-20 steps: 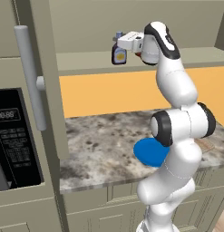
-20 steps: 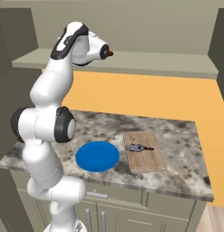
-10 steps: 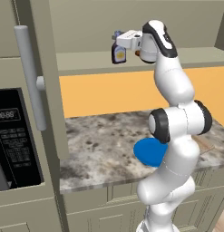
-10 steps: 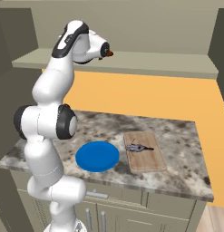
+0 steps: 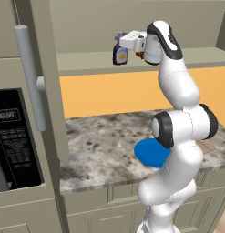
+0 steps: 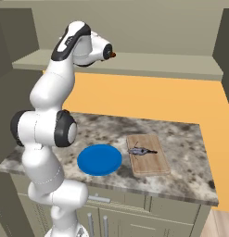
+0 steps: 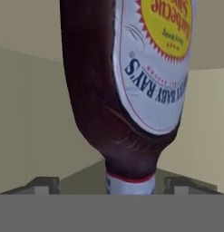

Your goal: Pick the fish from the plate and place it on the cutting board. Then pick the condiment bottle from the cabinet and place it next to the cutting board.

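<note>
The dark brown condiment bottle (image 5: 120, 55) with a yellow-white label stands on the cabinet shelf (image 5: 86, 61). My gripper (image 5: 119, 39) reaches it at neck height. In the hand view the bottle (image 7: 131, 86) is very close, and the gripper (image 7: 111, 183) is open, with one fingertip (image 7: 46, 183) on each side of the pale cap and a gap on both sides. The silver-grey fish (image 6: 141, 151) lies on the wooden cutting board (image 6: 150, 167). The blue plate (image 6: 99, 159) sits bare on the counter to the board's left.
A tall unit with a grey bar handle (image 5: 29, 77) and a black oven panel (image 5: 13, 136) stands to the left. An orange wall panel (image 6: 148, 97) backs the speckled counter (image 6: 181, 134). A small dark lump (image 6: 212, 184) lies near the counter's front right edge.
The hand has edged slightly to the right. The fish, board and plate have not moved.
</note>
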Robot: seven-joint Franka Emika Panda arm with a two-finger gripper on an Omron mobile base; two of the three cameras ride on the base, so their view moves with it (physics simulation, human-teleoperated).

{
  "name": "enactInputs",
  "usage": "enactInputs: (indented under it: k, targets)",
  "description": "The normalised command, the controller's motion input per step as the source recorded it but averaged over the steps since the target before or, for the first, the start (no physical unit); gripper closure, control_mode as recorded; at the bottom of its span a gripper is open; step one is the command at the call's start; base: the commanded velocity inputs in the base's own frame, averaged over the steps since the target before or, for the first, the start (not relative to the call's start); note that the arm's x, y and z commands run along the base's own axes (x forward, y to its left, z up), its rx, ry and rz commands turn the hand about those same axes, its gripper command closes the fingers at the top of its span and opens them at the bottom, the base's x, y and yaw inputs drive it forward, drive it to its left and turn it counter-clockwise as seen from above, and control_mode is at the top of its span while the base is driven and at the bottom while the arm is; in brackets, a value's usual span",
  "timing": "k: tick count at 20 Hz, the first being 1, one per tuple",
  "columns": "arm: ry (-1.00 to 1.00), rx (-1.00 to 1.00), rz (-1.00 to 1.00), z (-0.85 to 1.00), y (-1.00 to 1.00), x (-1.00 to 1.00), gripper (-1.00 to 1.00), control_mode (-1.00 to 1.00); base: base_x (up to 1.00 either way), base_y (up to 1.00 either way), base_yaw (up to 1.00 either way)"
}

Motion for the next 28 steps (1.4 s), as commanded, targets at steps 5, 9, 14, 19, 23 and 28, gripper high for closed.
enactInputs:
  k: [5,9,14,19,23,28]
  targets:
    - [0.00,0.00,0.02,-0.01,0.00,-0.08,1.00,-1.00,0.00,0.00,0.00]
    - [0.00,0.00,0.03,-0.06,0.00,-0.01,1.00,-1.00,0.00,0.00,0.00]
    - [0.00,0.00,0.00,0.00,0.00,0.00,1.00,-1.00,0.00,0.00,0.00]
    - [0.04,0.00,0.00,0.05,0.00,-0.07,1.00,-1.00,0.00,0.00,0.00]
    - [0.06,0.00,0.00,0.23,0.00,-0.10,1.00,-1.00,0.00,0.00,0.00]
    - [0.01,0.03,0.00,0.13,-0.03,-0.22,1.00,-1.00,0.00,0.00,0.00]
